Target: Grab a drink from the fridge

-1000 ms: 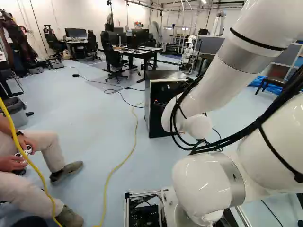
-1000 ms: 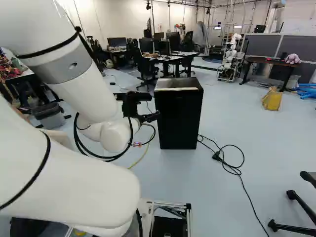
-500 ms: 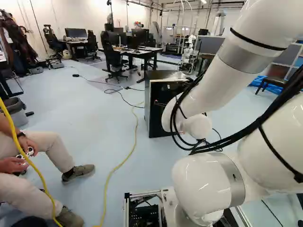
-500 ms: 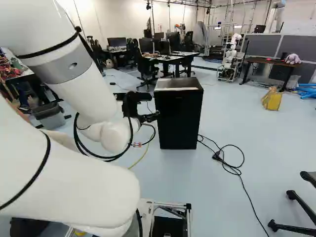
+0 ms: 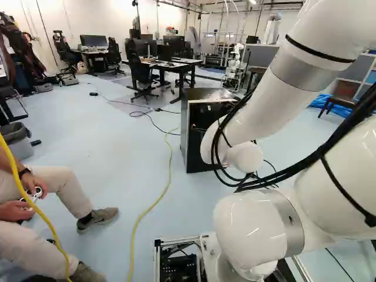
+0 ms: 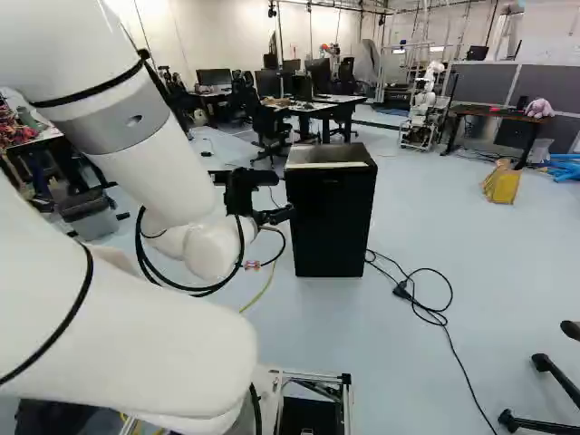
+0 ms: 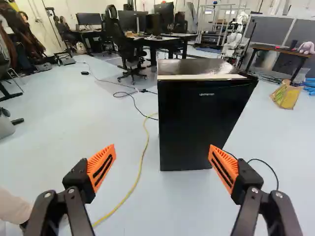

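In the right base view the black gripper [image 6: 272,216] reaches toward the left side of a small black fridge [image 6: 330,217]. Seen from the wrist, the gripper [image 7: 162,164] stands wide open, its two orange pads far apart and nothing between them. The fridge [image 7: 204,118] stands upright on the floor ahead of it, its door closed and its top light-edged. In the left base view the arm hides part of the fridge [image 5: 202,126]. No drink shows in any view.
A yellow cable [image 5: 144,214] runs along the floor left of the fridge. A black cable [image 6: 421,304] lies coiled to its right. A seated person's legs [image 5: 70,191] are at the left. Behind are desks [image 5: 179,64], chairs and another robot [image 6: 421,109]. A yellow bag [image 6: 500,183] stands farther right.
The base has moved slightly: fridge, cables and floor items have shifted a little in both base views, the fridge appearing marginally nearer. The arm holds its pose against its lowest joint.
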You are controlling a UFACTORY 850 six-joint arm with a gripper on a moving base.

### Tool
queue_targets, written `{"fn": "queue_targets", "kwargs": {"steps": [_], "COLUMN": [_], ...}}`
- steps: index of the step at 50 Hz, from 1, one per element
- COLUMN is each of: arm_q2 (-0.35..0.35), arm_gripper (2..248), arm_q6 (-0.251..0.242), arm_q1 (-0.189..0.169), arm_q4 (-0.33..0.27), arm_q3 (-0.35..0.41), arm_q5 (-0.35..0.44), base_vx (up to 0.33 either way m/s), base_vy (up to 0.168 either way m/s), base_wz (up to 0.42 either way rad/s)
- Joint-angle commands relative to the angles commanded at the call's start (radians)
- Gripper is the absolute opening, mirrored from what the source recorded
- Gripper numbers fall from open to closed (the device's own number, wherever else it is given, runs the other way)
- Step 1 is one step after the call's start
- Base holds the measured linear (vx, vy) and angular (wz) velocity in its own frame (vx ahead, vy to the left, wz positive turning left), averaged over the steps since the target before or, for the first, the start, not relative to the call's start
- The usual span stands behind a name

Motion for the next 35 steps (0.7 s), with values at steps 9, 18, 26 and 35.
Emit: {"fn": "queue_targets", "kwargs": {"steps": [9,18,26,35], "arm_q2": [0.000,0.000,0.000,0.000], "arm_gripper": [247,247,247,247], "arm_q6": [0.000,0.000,0.000,0.000], "arm_q1": [0.000,0.000,0.000,0.000], "arm_q4": [0.000,0.000,0.000,0.000], "arm_q3": [0.000,0.000,0.000,0.000], "arm_q5": [0.000,0.000,0.000,0.000], "base_vx": [0.058,0.059,0.060,0.057], "base_vy": [0.034,0.032,0.031,0.029], "base_wz": [-0.006,-0.009,-0.008,-0.007]}}
